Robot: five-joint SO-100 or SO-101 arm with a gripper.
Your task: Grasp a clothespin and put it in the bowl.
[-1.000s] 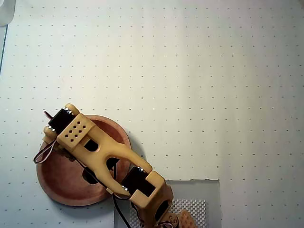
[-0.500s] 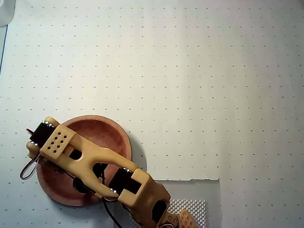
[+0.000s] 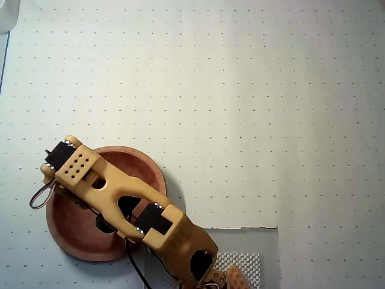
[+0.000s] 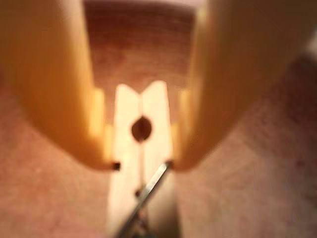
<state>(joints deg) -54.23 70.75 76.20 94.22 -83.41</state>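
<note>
In the wrist view my gripper (image 4: 142, 166) has its two yellow fingers (image 4: 59, 99) pressed against the sides of the light-tan wooden clothespin (image 4: 130, 114), shut on it. The clothespin's metal spring wire (image 4: 148, 191) shows just below the fingertips. The reddish-brown inside of the bowl (image 4: 257, 173) fills the background right behind the clothespin. In the overhead view the yellow arm (image 3: 120, 198) reaches from the bottom edge over the bowl (image 3: 133, 164) and its head covers the bowl's left part. The fingertips and the clothespin are hidden under the arm there.
The bowl stands on a white dotted table sheet (image 3: 240, 108). A grey perforated pad (image 3: 252, 244) lies by the arm's base at the bottom. A dark cable loop (image 3: 38, 197) hangs off the arm beside the bowl's left rim.
</note>
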